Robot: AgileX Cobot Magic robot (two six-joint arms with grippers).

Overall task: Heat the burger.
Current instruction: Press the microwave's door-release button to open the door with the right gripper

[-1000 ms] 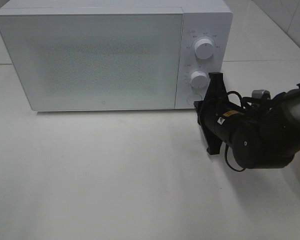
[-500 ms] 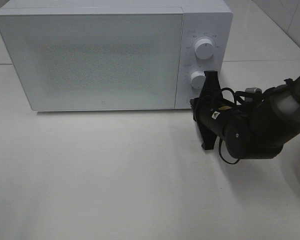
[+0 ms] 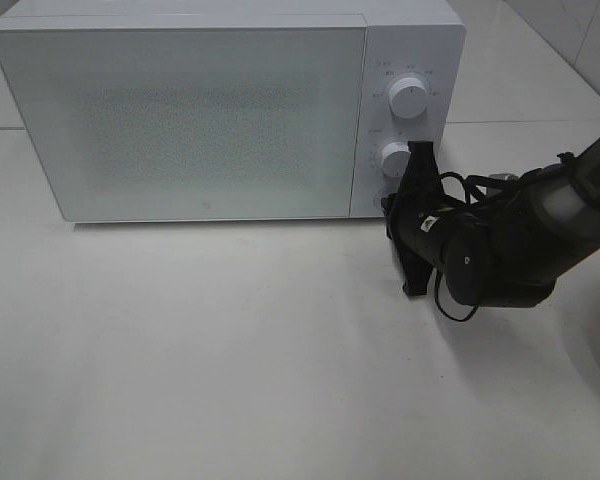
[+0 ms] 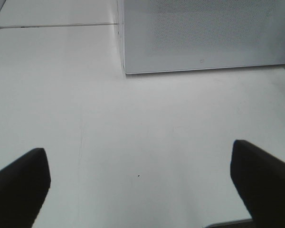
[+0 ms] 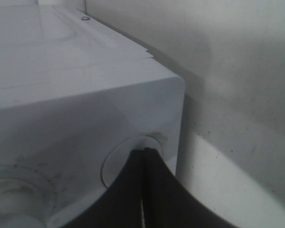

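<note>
White microwave (image 3: 210, 110), door closed, on the desk (image 3: 230, 350): the right end effector (image 5: 145, 154), its fingers pressed together, has its tip on the round button (image 5: 115, 164) below the two dials (image 3: 409, 98). The left end effector (image 4: 140, 183) hangs over bare desk with fingers wide apart. Dial markings and a small door logo are too small to read. Where the burger is cannot be told

Smooth white surfaces, matt black tooling.
The microwave (image 3: 420, 60) casing looks like smooth white plastic with a soft sheen; its door (image 3: 200, 120) is finely speckled, perhaps frosted glass. The table (image 3: 230, 360) is pale, smooth and faintly glossy. The right gripper (image 5: 144, 161) is matt black.
</note>
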